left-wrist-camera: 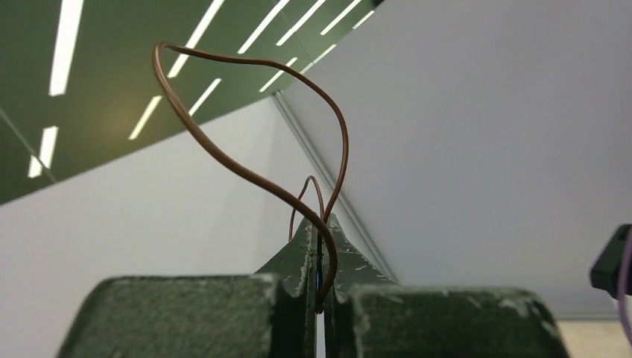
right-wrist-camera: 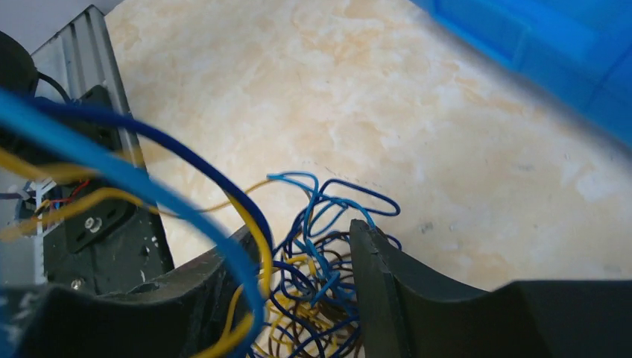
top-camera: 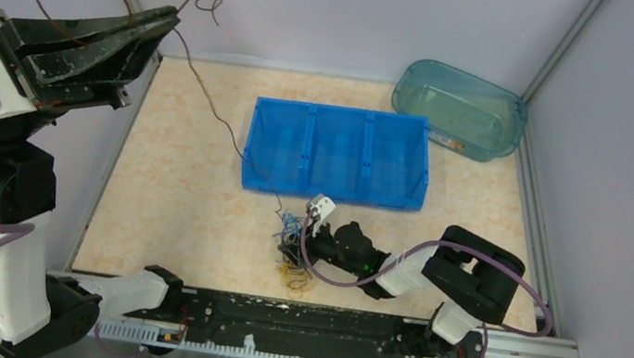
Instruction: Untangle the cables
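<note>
One brown wire (left-wrist-camera: 253,179) is stretching from the tangle (top-camera: 296,251) to my clamped left gripper (left-wrist-camera: 319,239); my right gripper (right-wrist-camera: 302,250), jaws apart, is straddling the unsorted rest.

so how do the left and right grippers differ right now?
Height: the left gripper is high above the table; the right gripper sits low at the table. Jaws: the left's are shut on a brown wire; the right's stand apart around the tangle of blue and yellow wires. Shared: that brown wire runs down to the tangle, linking both.
</note>
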`<state>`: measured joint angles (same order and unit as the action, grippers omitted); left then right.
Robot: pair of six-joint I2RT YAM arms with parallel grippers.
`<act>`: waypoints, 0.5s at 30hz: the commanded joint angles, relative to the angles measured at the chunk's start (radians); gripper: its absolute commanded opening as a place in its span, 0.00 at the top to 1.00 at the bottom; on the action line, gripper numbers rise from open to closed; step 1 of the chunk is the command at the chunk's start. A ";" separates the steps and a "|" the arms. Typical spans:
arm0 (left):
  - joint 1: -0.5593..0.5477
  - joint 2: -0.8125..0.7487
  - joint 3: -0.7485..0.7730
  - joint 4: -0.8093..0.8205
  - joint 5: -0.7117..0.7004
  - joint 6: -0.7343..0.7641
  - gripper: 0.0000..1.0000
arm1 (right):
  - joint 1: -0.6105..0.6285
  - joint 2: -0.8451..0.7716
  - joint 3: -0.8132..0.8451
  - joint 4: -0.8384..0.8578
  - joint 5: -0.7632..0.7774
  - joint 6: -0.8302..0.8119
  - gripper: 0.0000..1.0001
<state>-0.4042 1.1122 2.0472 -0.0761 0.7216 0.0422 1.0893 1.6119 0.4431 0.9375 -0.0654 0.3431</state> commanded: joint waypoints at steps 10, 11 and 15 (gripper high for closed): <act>0.025 0.050 0.170 0.191 -0.202 0.263 1.00 | 0.009 0.114 -0.244 0.367 0.119 0.136 0.60; 0.030 0.052 0.172 0.215 -0.215 0.278 1.00 | 0.009 0.122 -0.259 0.399 0.127 0.148 0.59; 0.078 0.052 0.160 0.331 -0.277 0.322 1.00 | 0.009 0.156 -0.306 0.490 0.148 0.182 0.59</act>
<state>-0.3653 1.1530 2.2024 0.1070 0.5346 0.2840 1.0897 1.7287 0.1814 1.3022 0.0437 0.4759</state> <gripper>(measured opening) 0.013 0.407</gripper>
